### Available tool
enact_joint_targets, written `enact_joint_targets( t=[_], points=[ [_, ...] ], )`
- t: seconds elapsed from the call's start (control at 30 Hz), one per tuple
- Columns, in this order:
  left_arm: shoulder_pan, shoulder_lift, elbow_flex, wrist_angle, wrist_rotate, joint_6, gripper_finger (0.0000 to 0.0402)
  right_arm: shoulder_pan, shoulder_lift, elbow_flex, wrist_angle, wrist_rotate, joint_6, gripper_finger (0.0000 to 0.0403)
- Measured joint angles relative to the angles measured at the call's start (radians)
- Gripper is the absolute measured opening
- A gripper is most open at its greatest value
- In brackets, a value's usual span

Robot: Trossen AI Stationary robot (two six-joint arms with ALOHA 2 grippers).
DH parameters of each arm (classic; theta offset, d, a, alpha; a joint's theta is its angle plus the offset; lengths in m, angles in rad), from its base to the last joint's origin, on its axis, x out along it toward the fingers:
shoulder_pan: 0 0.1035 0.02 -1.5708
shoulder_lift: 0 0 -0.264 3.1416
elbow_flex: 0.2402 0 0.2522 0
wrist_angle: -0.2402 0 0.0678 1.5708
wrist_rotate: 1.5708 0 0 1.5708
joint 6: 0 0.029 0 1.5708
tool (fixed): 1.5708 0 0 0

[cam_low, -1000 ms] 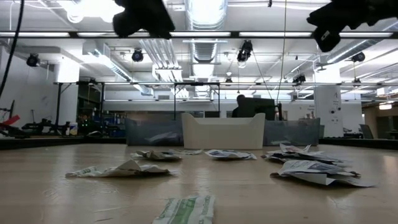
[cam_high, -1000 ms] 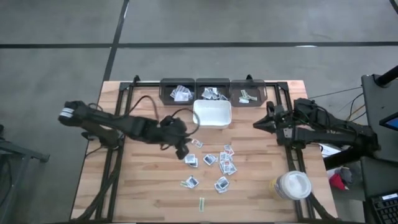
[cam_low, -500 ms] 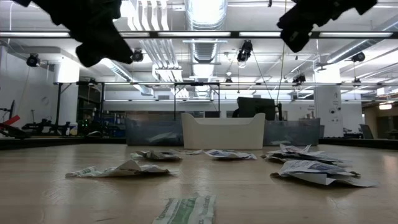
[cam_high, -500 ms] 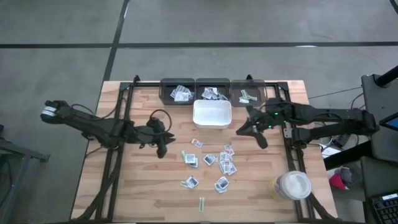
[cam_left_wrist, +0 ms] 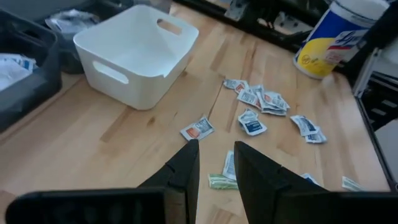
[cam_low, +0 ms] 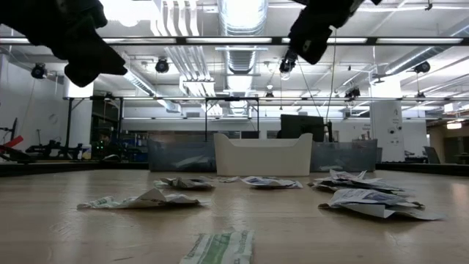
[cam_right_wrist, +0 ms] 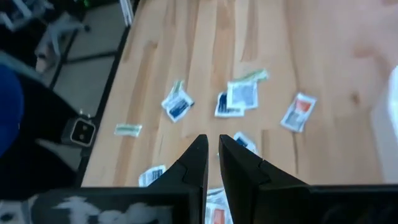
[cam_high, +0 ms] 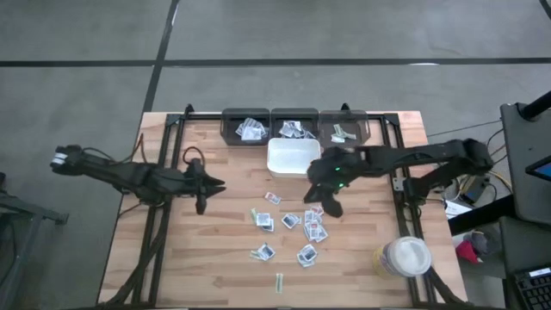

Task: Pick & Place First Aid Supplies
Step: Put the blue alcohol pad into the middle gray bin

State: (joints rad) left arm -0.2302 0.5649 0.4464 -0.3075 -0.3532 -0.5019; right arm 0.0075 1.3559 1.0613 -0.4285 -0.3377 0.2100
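First aid supplies (cam_high: 288,222), flat crinkled packets, lie scattered on the plank table (cam_high: 207,258) in front of the white square tray (cam_high: 294,158); their print is probably too small to read. The right gripper (cam_high: 331,207) hovers over them, fingers nearly together, empty. The left gripper (cam_high: 201,207) waits aside, fingers slightly apart.
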Motion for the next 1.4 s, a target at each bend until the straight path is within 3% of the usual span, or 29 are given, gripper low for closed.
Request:
enact_joint_targets(
  t=[0.3, 0.6, 0.9, 1.4],
  points=[
    [0.0, -0.169, -0.087, -0.043, 0.019, 0.045, 0.0094, 0.071, 0.296, 0.239, -0.198, 0.024, 0.009, 0.0038],
    [0.0, -0.243, -0.136, -0.06, 0.038, 0.059, 0.0094, 0.075, 0.512, 0.357, -0.245, 0.026, 0.128, 0.0038],
    [0.0, -0.257, -0.141, -0.076, 0.041, 0.062, 0.0094, 0.074, 0.556, 0.373, -0.292, 0.093, 0.186, 0.0046],
    [0.001, -0.26, -0.141, -0.109, 0.041, 0.142, 0.0094, 0.075, 0.61, 0.375, -0.308, 0.162, 0.204, 0.0159]
  ],
)
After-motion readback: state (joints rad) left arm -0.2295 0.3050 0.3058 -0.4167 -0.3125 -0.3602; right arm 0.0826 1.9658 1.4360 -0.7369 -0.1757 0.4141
